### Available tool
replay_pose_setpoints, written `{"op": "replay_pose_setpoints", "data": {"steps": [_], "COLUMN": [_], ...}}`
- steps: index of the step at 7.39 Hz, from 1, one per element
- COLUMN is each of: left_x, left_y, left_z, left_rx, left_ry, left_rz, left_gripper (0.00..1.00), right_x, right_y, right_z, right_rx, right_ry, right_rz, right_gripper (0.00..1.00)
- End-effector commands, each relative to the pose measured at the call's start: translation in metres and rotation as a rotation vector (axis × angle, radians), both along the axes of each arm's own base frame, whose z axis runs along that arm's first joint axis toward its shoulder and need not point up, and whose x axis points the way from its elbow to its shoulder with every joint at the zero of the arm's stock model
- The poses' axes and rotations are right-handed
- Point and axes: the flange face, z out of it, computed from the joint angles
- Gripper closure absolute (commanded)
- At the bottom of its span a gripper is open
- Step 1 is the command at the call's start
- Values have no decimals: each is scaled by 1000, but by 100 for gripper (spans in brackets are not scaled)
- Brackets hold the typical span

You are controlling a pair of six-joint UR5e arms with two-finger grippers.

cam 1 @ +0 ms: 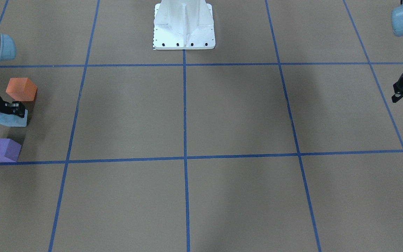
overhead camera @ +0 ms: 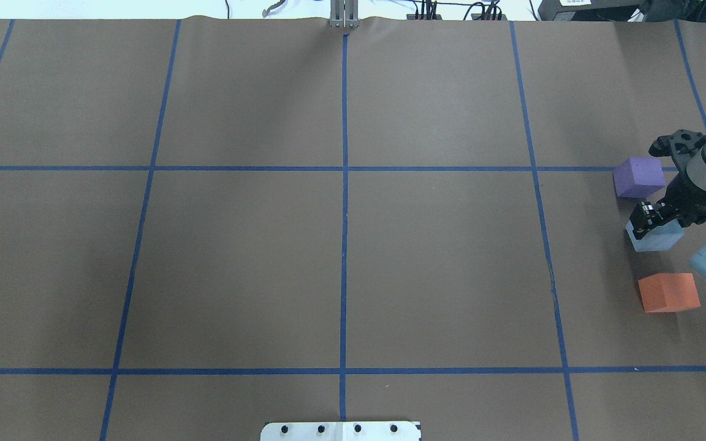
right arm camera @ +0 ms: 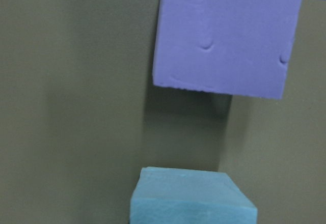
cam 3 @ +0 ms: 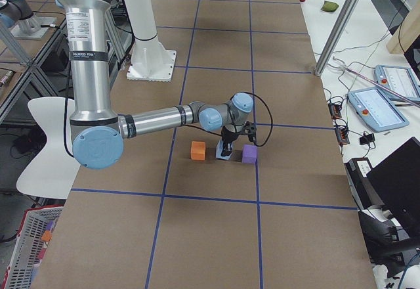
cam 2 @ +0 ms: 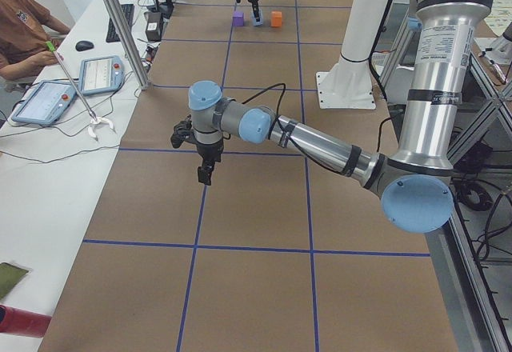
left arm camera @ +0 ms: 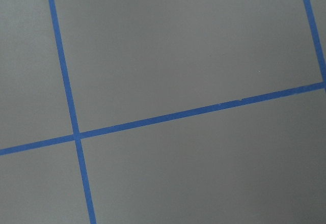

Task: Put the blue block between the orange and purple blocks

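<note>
The light blue block (overhead camera: 656, 237) sits between the purple block (overhead camera: 638, 176) and the orange block (overhead camera: 668, 292) at the table's right edge. My right gripper (overhead camera: 656, 220) stands over the blue block, opening, at or just above the table. In the front view the same row shows orange (cam 1: 21, 89), blue (cam 1: 12, 119) and purple (cam 1: 2, 149). The right wrist view shows the blue block (right arm camera: 191, 196) close below the purple block (right arm camera: 224, 35). My left gripper (cam 1: 395, 98) hangs empty and open over bare table on the far side.
The white robot base (cam 1: 184, 28) stands at the middle of the table's near edge. Blue tape lines (overhead camera: 344, 184) grid the brown table. An operator (cam 2: 24, 28) sits with tablets at a side desk, beyond the table's far edge from the robot.
</note>
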Motion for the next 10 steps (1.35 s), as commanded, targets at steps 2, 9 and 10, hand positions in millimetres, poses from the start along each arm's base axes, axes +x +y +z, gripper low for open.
{"op": "replay_pose_setpoints", "data": {"steps": [2,9,10], "left_x": [1,-136,-180], "left_y": [-1,1,15], "left_z": [1,59,99], "left_rx": [-1,107,40], "left_ry": [-1,-54,-49], "left_rz": [1,98,34], "left_gripper": [0,0,0], "right_x": [0,247,277], "right_y": [-1,-1,11], "right_z": [-2,-37,-25], "right_rx": [7,290,282], "right_ry": [2,-109,-99], "right_rz": [1,86,101], "right_gripper": [0,0,0]}}
